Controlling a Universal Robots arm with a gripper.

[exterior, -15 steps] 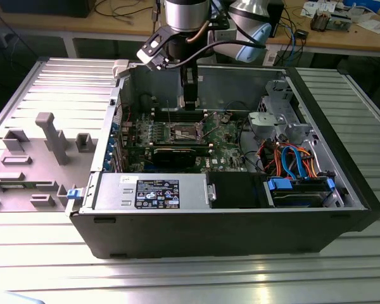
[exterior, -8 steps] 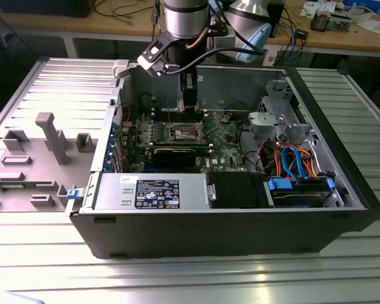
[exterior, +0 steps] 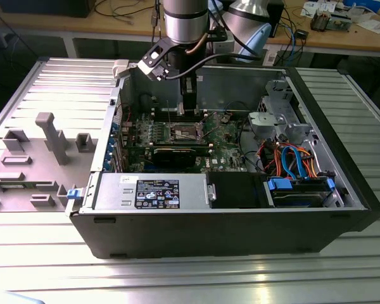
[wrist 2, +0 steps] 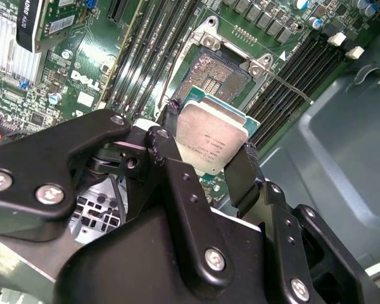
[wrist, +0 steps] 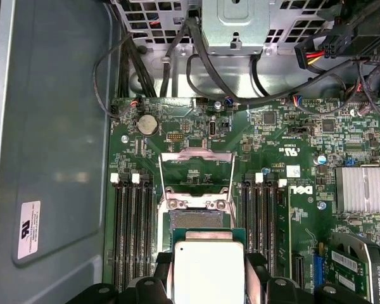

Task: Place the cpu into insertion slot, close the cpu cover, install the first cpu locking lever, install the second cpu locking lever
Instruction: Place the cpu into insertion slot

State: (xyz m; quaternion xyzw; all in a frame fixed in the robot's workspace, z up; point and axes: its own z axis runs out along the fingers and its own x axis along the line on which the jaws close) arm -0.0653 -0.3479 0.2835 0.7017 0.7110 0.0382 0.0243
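Pegs and blocks stand on the grey fixture plate (exterior: 47,136) at the exterior view's left. Next to it, the open computer case (exterior: 221,221) lies on its side on the ribbed metal table (exterior: 44,266). Over the middle of the case the arm (exterior: 185,19) hangs straight down, with its gripper (wrist 2: 209,151) inside the case walls, above the green circuit board (exterior: 227,135).

Now look at both wrist views: the two black fingers (wrist 2: 240,172) are pinching the cpu (wrist: 207,269) by opposite edges, silver top facing the cameras. It's held off the board, right at the edge of the insertion slot (wrist: 199,220) and not seated, and the slot's dark centre lies bare. The cpu cover (wrist: 196,156) stands open, lifted clear of the slot. Long black memory slots (wrist: 132,234) flank the slot on both sides.

Over at the exterior view's right, orange and blue cables (exterior: 291,155) loop above a blue drive bracket (exterior: 301,189).
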